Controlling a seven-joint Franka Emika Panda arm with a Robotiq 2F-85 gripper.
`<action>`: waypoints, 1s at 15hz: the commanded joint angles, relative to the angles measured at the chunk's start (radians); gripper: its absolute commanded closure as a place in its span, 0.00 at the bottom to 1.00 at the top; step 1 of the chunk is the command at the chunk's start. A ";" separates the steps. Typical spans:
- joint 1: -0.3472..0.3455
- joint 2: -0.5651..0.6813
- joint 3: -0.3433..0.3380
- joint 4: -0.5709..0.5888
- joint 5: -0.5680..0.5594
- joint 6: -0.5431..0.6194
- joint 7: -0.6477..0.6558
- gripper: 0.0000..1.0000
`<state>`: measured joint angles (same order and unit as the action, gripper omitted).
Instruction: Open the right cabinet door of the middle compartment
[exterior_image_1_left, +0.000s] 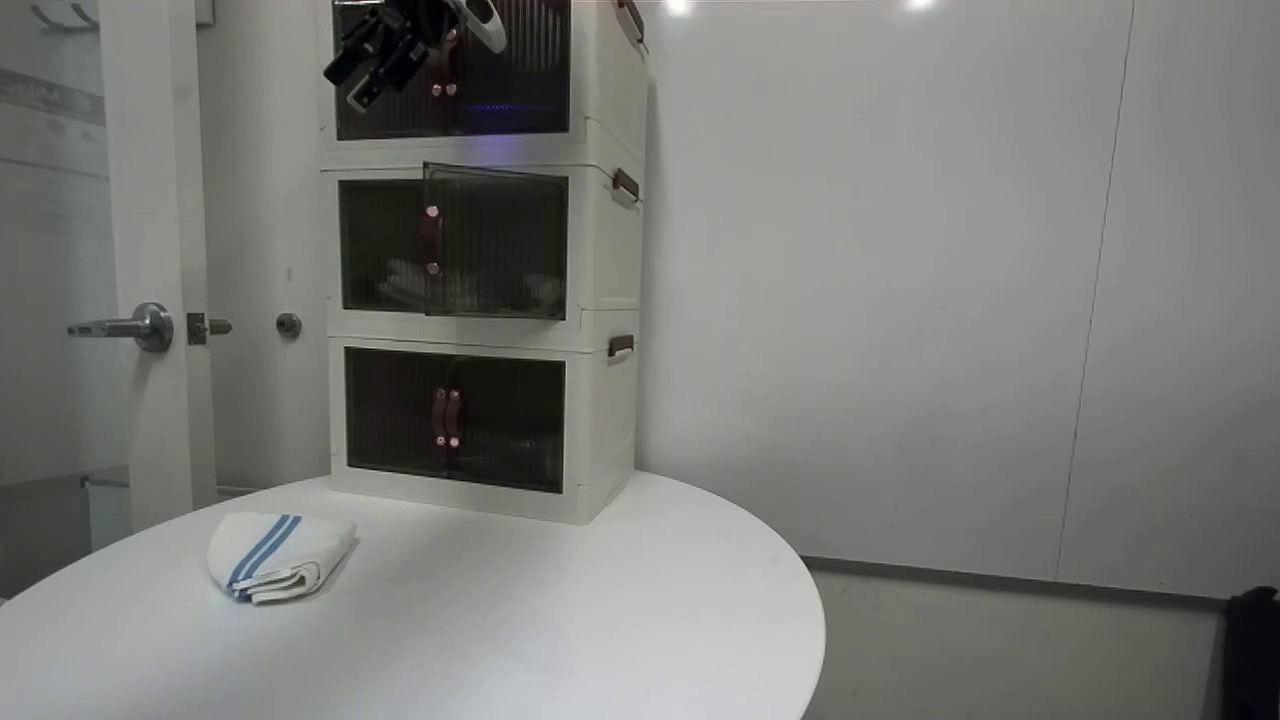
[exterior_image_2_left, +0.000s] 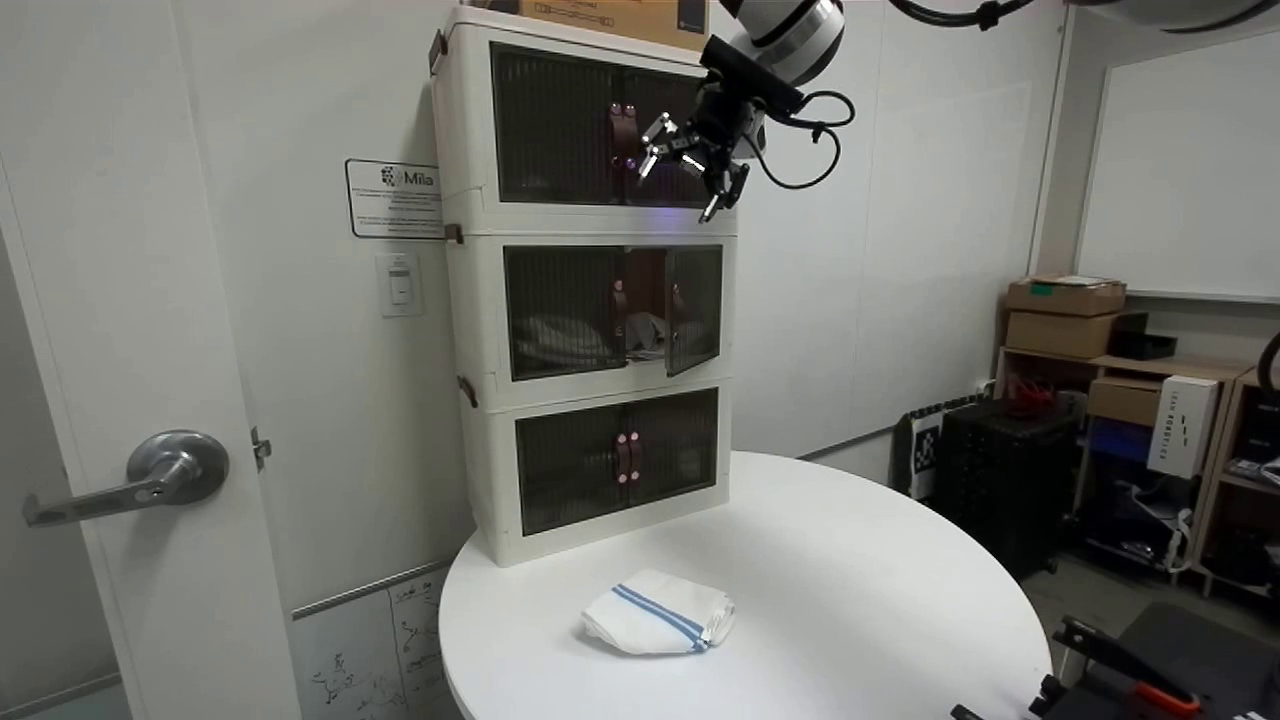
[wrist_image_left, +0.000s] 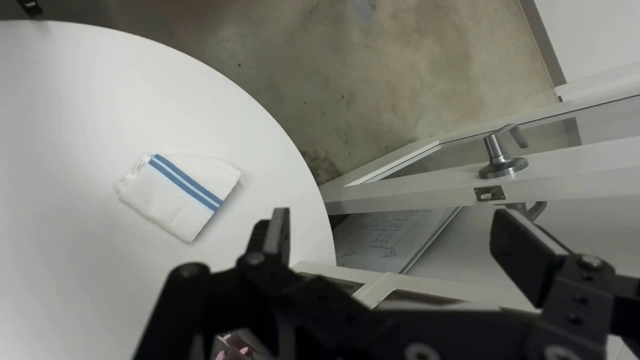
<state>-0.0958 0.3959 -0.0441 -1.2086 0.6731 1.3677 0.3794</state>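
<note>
The middle compartment (exterior_image_2_left: 600, 388) is the centre tier of a white stacked cabinet. Its right cabinet door (exterior_image_2_left: 697, 310), a dark tinted panel with a maroon handle (exterior_image_1_left: 432, 240), stands partly swung out from the frame in both exterior views. Through the gap, pale cloth (exterior_image_2_left: 645, 335) shows inside. The left twin door (exterior_image_2_left: 565, 312) lies flush with the frame. My gripper (exterior_image_2_left: 678, 188) hangs in front of the top tier, above the right door and apart from it. In the wrist view the gripper (wrist_image_left: 392, 225) has its fingers wide apart and nothing between them.
A folded white towel with blue stripes (exterior_image_1_left: 285, 555) lies on the round white table (exterior_image_1_left: 600, 620) before the cabinet. The top tier (exterior_image_2_left: 555, 125) and bottom tier (exterior_image_2_left: 570, 475) have their doors closed. Beside the cabinet is a room door with a lever handle (exterior_image_2_left: 178, 468).
</note>
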 joint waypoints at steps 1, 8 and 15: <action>-0.001 0.088 -0.004 0.145 -0.025 -0.063 0.126 0.00; 0.060 0.106 -0.013 0.147 -0.195 -0.030 0.238 0.00; 0.072 0.115 -0.014 0.129 -0.317 0.067 0.185 0.00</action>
<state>-0.0326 0.5015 -0.0444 -1.0986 0.4025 1.3961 0.5841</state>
